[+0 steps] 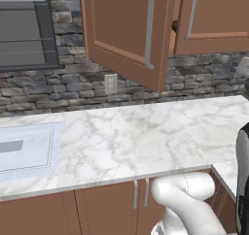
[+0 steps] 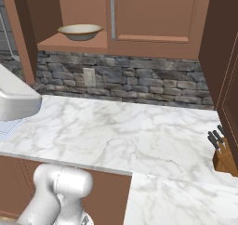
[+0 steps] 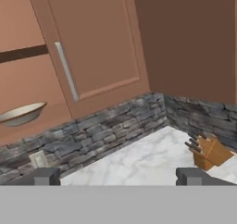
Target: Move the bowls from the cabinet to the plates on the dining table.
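Sitting inside open cabinet (image 2: 69,43): cream bowl (image 2: 80,31)

Cabinet (image 2: 153,19): matt reddish wood, silver metal handle (image 1: 151,27). Counter (image 1: 141,137): glossy veined marble. Backsplash (image 2: 139,82): rough stone. Bowl (image 2: 80,31): smooth cream.

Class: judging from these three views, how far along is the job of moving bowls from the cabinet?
Done: the cabinet door stands open. In hand: nothing; the gripper is open and empty. Left: the cream bowl sits on the cabinet shelf, not yet grasped or carried away.
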You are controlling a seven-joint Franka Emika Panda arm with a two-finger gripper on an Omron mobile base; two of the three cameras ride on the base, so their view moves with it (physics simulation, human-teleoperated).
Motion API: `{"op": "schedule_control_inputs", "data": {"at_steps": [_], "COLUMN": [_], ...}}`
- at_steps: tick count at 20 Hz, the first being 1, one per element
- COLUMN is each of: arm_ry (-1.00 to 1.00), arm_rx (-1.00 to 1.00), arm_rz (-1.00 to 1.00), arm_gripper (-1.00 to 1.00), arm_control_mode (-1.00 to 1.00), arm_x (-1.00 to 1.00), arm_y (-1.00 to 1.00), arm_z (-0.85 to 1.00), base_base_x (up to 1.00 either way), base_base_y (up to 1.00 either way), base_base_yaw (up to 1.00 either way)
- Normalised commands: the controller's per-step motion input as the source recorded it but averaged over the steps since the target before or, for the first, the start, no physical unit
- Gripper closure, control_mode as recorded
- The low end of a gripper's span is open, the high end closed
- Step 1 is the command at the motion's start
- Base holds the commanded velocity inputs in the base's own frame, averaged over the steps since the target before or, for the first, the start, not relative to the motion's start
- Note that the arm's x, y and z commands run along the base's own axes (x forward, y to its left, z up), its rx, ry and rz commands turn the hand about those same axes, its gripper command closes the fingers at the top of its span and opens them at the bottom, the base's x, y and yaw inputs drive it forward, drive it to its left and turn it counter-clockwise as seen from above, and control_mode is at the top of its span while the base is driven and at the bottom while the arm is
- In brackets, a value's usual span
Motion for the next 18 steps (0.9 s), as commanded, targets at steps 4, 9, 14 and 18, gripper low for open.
{"op": "schedule_control_inputs", "data": {"at_steps": [4,9,14,18], "arm_ry": [0.08,0.11,0.04,0.01], "arm_rx": [0.22,0.27,0.31,0.13], "arm_rz": [0.10,0.13,0.09,0.03], "arm_gripper": [-1.00,-1.00,-1.00,-1.00], "arm_control_mode": [-1.00,-1.00,-1.00,-1.00], "arm_x": [0.56,0.87,0.88,0.60], "arm_y": [-0.39,-0.08,0.04,0.40], "arm_z": [-0.04,0.00,0.00,0.00], "base_base_x": [0.00,0.00,0.00,0.00], "base_base_y": [0.00,0.00,0.00,0.00], "base_base_yaw": [0.00,0.00,0.00,0.00]}}
